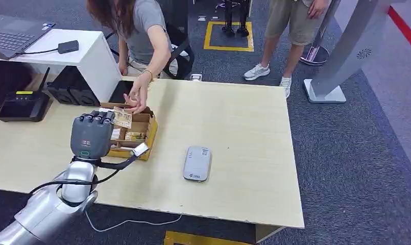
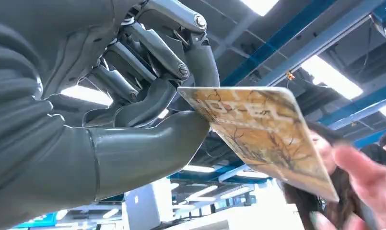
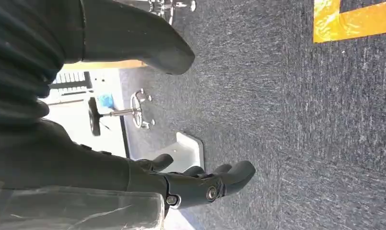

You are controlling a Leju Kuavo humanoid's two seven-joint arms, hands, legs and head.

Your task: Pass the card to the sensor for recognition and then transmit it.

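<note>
From above, my left hand [image 1: 92, 134] is raised over the cardboard box [image 1: 142, 133], pinching the card [image 1: 122, 118], with a person's hand [image 1: 137, 98] just beside it. My left wrist camera shows thumb and fingers [image 2: 157, 48] clamping the card's edge. My right hand [image 3: 200, 182] hangs empty, fingers apart, over grey carpet [image 3: 296, 120]; the sensor [image 1: 197, 163] lies on the table [image 1: 244, 127]

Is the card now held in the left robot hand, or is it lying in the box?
Held. The left robot hand pinches the card between thumb and fingers, raised above the cardboard box.
</note>
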